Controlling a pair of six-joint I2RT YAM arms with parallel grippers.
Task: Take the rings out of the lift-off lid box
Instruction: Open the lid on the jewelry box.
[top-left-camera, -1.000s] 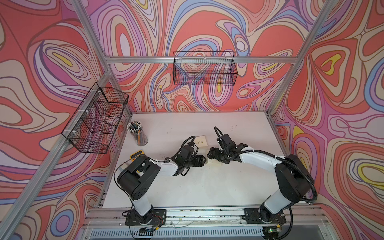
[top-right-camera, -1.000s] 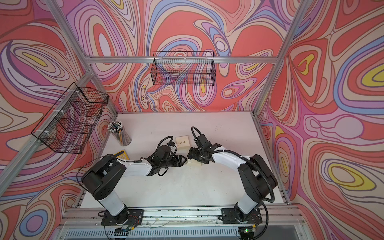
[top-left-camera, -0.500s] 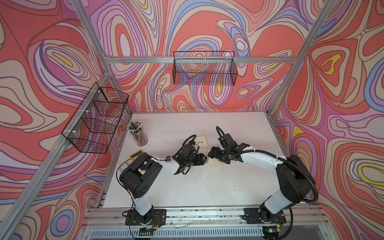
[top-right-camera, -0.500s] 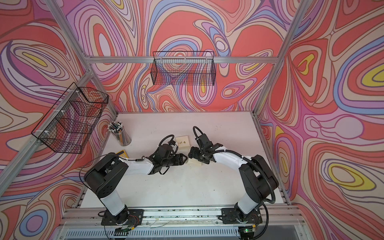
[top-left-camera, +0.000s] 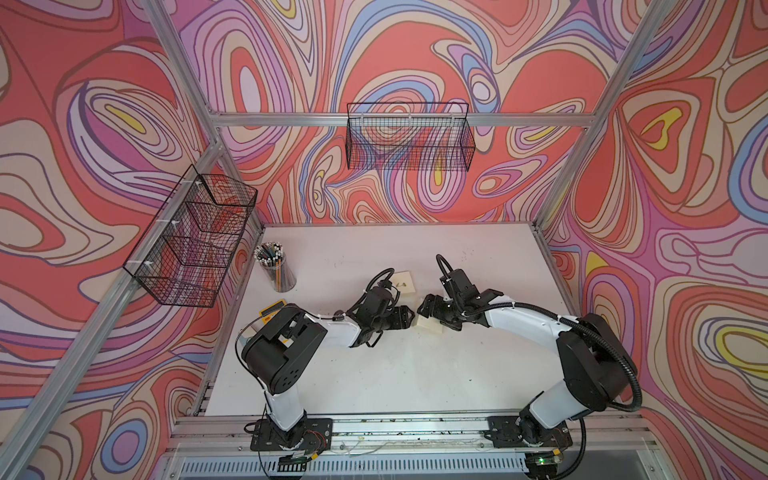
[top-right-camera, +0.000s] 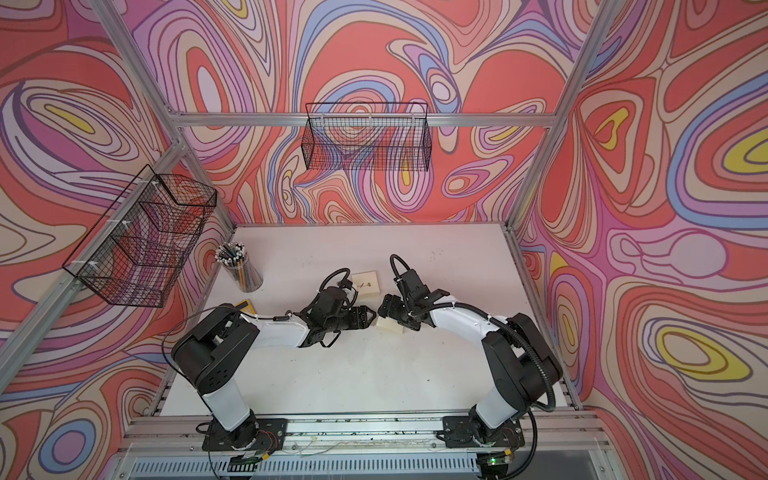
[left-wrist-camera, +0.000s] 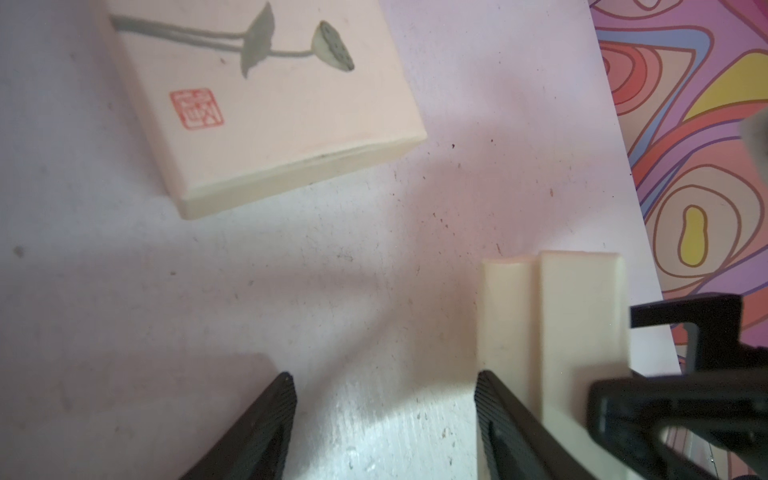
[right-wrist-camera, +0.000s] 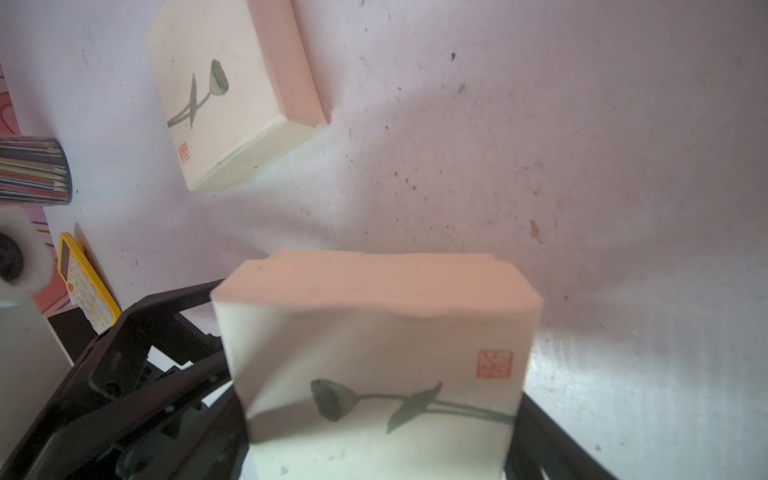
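Two black robot hands meet near the middle of a white surface (top-left-camera: 374, 374). In both top views the right hand (top-left-camera: 432, 313) (top-right-camera: 392, 312) is clamped on a cream cardboard lift-off lid box (top-left-camera: 430, 326) (top-right-camera: 390, 326), tipped up on edge. The left hand (top-left-camera: 406, 319) points at that box from the side of the left edge, its fingertips just beside it. A second cream box (top-left-camera: 404, 282) lies flat just behind the hands, toward the back edge. A clear cup of coloured pencils (top-left-camera: 276, 272) stands near the left edge, with a yellow calculator (top-left-camera: 269, 312) in front of it along the same edge.

Left wrist view: the left hand's (left-wrist-camera: 382, 386) two fingers are spread apart with only bare surface between them, holding nothing. The lift-off lid box (left-wrist-camera: 561, 316) stands on edge just outside one finger (left-wrist-camera: 509, 422), lid and base together with the seam showing.

Right wrist view: the lift-off lid box (right-wrist-camera: 374, 353) fills the gap between the right hand's fingers, its lotus print facing the camera. The rings are not visible in any view.
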